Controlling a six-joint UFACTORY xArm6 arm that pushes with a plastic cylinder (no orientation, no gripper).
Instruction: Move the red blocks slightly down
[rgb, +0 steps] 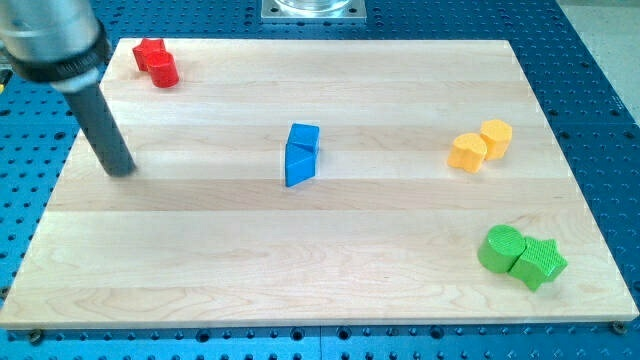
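We see a pale wooden board (330, 280) filling most of the view, lying on a blue perforated table (600, 100) whose holes show along every edge, and a metal plate (313, 9) peeks in at the view's top centre. Next in size is our arm's dark rod (95, 115), slanting down from a thick grey housing at the view's top left; it carries no gripper, so there is nothing to open or close and it holds nothing. My tip (122, 168) rests on the board near its left edge, below and slightly left of the red blocks and apart from them. Two green blocks sit touching near the bottom right corner, a green cylinder (500, 248) and a green star-like block (541, 262) to its right. At the board's middle a blue cube (304, 137) touches a blue wedge (298, 166) just beneath it. Toward the right edge a yellow block (466, 152) touches a yellow hexagonal block (496, 137) above and right of it. The red blocks lie in the top left corner: one red block (149, 53) of unclear shape, touching a red cylinder (165, 71) just below and right of it
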